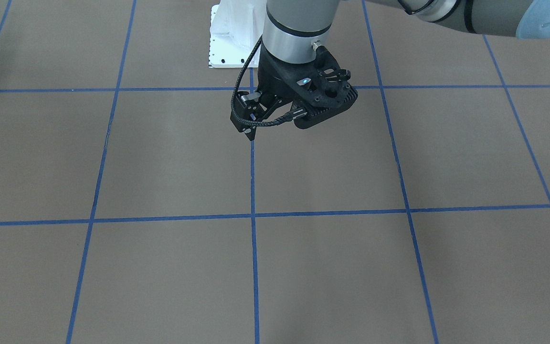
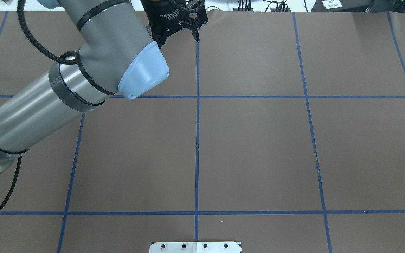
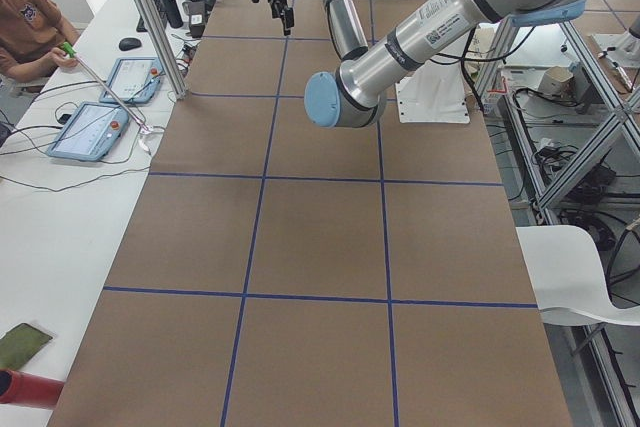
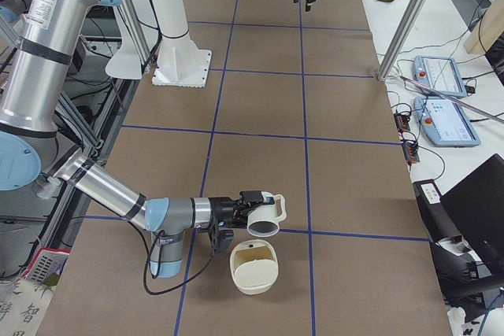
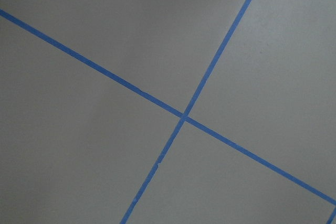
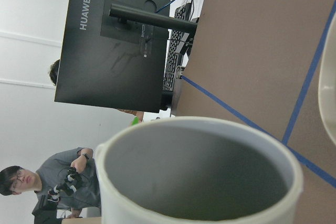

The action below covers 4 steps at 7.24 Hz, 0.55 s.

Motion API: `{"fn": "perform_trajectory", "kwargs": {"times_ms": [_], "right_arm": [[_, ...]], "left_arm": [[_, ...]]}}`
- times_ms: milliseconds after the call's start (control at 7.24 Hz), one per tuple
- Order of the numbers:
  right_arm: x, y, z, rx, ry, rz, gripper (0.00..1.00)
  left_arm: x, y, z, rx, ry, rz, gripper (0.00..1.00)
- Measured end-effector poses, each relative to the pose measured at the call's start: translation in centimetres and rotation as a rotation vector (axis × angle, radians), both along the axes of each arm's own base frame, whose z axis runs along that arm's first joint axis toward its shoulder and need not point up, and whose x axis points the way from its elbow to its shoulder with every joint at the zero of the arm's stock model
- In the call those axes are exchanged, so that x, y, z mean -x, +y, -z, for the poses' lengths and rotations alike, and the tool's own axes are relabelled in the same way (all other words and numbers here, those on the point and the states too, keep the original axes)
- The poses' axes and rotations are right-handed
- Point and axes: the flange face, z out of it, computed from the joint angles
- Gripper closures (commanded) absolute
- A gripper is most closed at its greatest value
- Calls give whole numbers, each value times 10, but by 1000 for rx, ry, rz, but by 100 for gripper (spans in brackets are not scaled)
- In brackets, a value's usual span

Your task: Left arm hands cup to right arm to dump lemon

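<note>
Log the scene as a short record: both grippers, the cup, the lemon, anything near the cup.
left gripper: open, empty, above the far side of the table, well away from the cup
right gripper: closed on the cup, holding it
cup: held tipped above the table, mouth towards the cream container
cup interior: grey, no lemon seen in the right wrist view
lemon: not visible in any view
cream container: on the table, below the cup

Below the left end effector (image 2: 178, 40) the tabletop (image 2: 258, 151) looks like matt paper with smooth tape lines (image 2: 197, 151), while the cup (image 6: 199, 177) looks smooth, faintly glossy ceramic.
</note>
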Motion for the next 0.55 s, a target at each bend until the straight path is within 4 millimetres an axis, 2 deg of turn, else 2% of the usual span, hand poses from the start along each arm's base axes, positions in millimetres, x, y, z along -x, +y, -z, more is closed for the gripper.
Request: {"fn": "perform_trajectory", "kwargs": {"times_ms": [553], "right_arm": [[-18,14,-13,102,-287,-74,75]], "left_arm": [[3,1,7,-18,0,11,0]]}}
